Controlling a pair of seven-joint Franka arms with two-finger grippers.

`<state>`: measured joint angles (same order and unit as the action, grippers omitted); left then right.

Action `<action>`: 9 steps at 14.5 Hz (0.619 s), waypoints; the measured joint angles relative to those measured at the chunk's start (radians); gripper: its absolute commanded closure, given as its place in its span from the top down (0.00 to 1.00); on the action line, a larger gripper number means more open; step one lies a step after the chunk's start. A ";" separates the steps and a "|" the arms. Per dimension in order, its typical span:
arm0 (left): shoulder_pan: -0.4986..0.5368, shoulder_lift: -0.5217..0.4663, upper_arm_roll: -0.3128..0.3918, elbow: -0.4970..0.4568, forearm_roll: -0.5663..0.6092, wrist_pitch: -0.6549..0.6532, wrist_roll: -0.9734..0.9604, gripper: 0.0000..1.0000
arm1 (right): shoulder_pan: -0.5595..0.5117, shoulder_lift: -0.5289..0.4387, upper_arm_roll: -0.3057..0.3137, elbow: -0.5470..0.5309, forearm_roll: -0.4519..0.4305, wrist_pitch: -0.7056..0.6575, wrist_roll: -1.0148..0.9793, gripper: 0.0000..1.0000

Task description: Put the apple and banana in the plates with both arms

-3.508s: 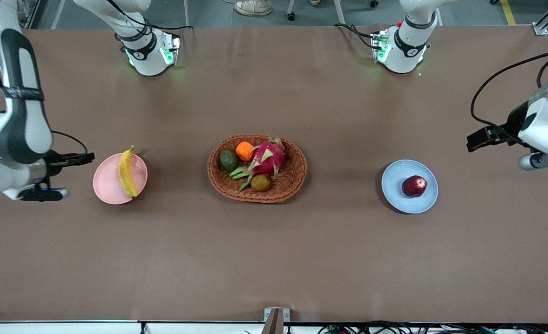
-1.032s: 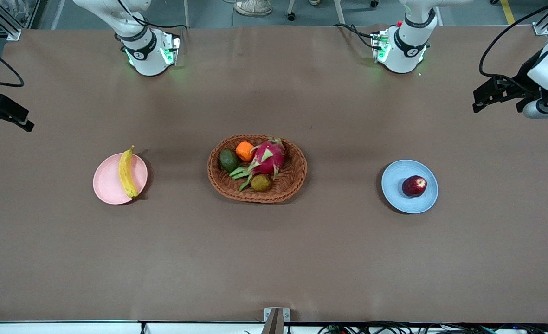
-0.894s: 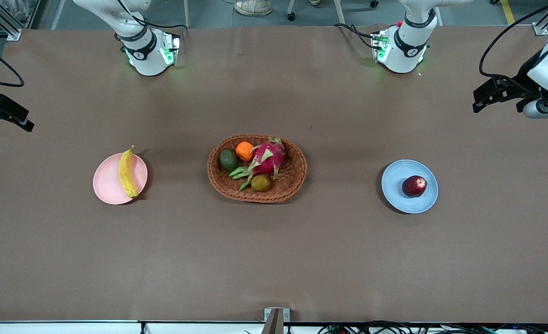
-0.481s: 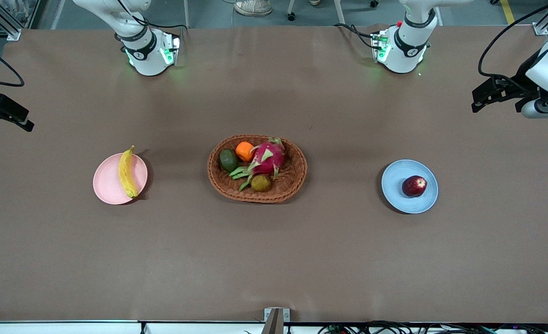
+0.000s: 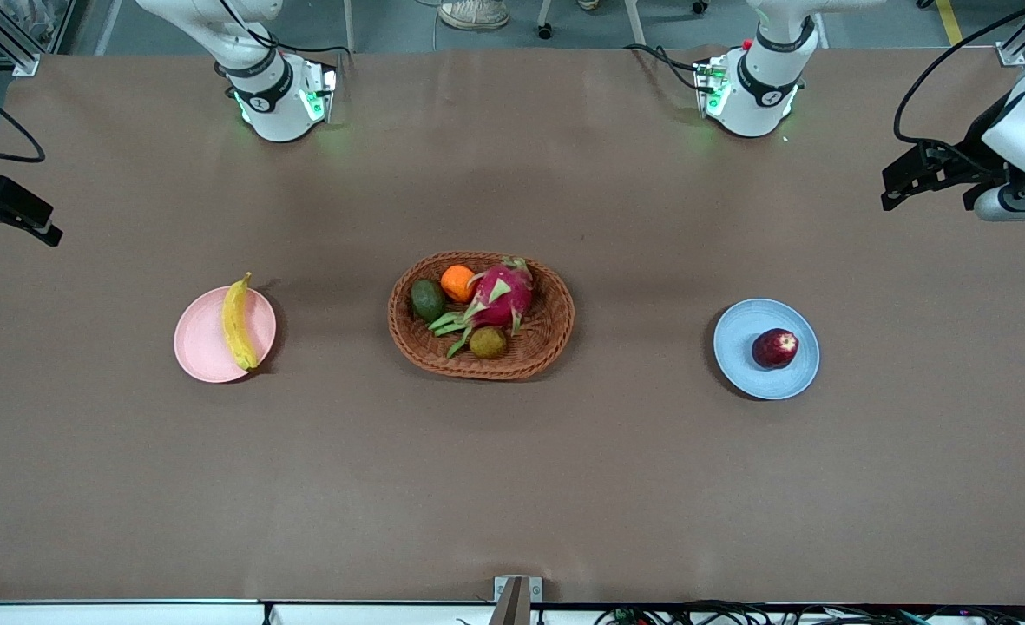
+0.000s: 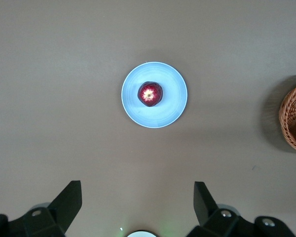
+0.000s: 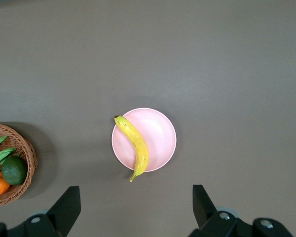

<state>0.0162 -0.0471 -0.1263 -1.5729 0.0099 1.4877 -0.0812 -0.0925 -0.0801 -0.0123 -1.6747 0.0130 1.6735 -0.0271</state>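
- The right gripper (image 5: 17, 221) hung high over the table's edge at the right arm's end, its fingers spread and holding nothing; the right wrist view showed the wide gap between the two fingertips (image 7: 69, 202) far more plainly than the front view did.
- The pink plate (image 5: 204, 347) lay on the brown table (image 5: 512, 477) toward the right arm's end, well apart from that gripper.
- The banana (image 5: 236, 323) lay on the pink plate along the side nearest the basket. Its long axis ran from the robots' side toward the front camera, and its two ends overhung the rim, one at the robots' side and one at the camera side.
- The wicker basket (image 5: 529, 356) sat at the middle of the table, between the two plates. The front view showed all of its fruit: an avocado (image 5: 427, 299), an orange (image 5: 457, 282), a dragon fruit (image 5: 502, 293) and a kiwi (image 5: 488, 342). Each wrist view caught only one edge of the basket.
- The blue plate (image 5: 742, 334) lay toward the left arm's end.
- The apple (image 5: 774, 348) sat on the blue plate, slightly off centre toward the left arm's end. The left wrist view showed its pale speckled patch facing upward.
- The left gripper (image 5: 929, 174) hung high over the left arm's end, fingers spread and empty, well apart from the blue plate.
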 measured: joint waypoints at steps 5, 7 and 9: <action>0.000 0.000 0.002 0.008 0.000 0.000 0.000 1.00 | 0.000 0.000 0.000 0.000 -0.001 0.000 0.000 1.00; 0.001 0.000 0.003 0.012 0.000 0.000 0.000 1.00 | 0.000 0.000 0.000 0.000 -0.001 -0.001 -0.001 1.00; 0.001 0.000 0.005 0.014 0.000 0.000 0.000 1.00 | 0.000 0.000 0.000 0.000 -0.001 -0.006 -0.001 1.00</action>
<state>0.0172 -0.0472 -0.1215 -1.5594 0.0099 1.4877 -0.0812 -0.0925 -0.0801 -0.0123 -1.6750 0.0120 1.6677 -0.0276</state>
